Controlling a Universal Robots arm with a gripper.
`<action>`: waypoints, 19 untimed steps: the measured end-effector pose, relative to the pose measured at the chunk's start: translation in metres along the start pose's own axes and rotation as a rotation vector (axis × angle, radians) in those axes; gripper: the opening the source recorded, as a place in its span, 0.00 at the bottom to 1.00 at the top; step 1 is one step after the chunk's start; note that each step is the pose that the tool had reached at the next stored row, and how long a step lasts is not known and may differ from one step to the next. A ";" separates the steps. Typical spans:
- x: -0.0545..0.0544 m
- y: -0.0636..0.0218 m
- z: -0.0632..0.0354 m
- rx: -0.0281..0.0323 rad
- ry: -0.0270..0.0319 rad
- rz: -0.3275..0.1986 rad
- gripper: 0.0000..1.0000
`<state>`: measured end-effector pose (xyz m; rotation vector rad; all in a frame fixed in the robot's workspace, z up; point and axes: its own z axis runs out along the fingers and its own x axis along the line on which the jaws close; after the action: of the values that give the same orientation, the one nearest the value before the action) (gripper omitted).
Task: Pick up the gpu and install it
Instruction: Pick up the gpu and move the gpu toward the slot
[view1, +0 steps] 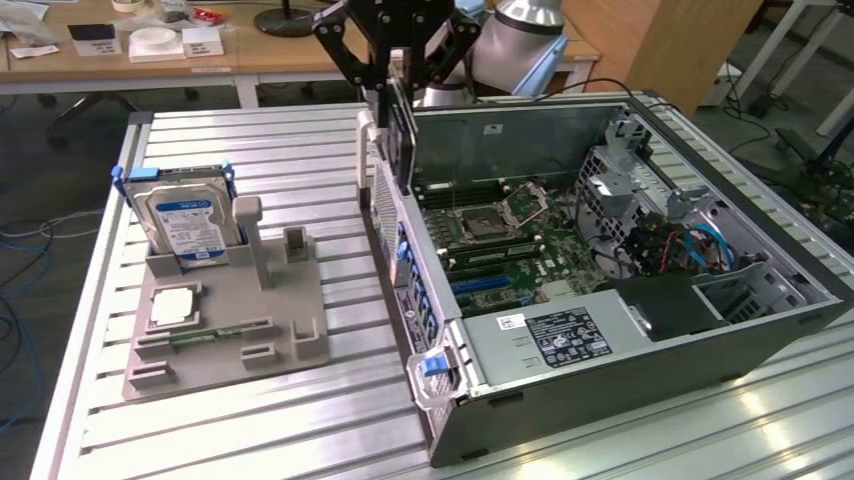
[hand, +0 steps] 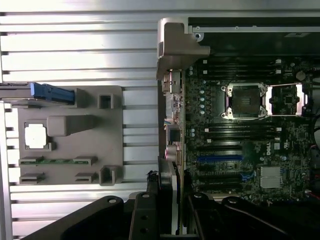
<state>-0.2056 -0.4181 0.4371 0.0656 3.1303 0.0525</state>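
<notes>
Closest to your wrist camera, the black two-finger gripper (hand: 168, 212) is clamped shut on the gpu (hand: 167, 182), a thin dark circuit card with a silver-grey metal strip along one side. The card is in hand, clear of the ribbed aluminium desk (view1: 267, 420). It hangs below the gripper with its flat faces upright, and in the exterior view its long axis reads as near vertical. You have it just above the rear wall of the open grey computer case (view1: 747, 330), at the edge of the green motherboard (view1: 534, 250). The long blue expansion slot (hand: 220, 159) lies just beside the card, further in over the board, running away from that rear wall. I judge the metal strip to be the bracket, though you cannot confirm which way it faces. The grey parts tray (view1: 300, 345) sits well apart on the other side.
</notes>
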 end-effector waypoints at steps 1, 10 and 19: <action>-0.002 0.0001 0.0000 0.0000 0.0000 0.000 0.27; -0.016 0.0007 0.0002 0.0000 0.0000 0.000 0.27; -0.029 0.0012 0.0004 0.0000 0.0000 0.000 0.27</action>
<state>-0.1765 -0.4181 0.4370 0.0657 3.1303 0.0525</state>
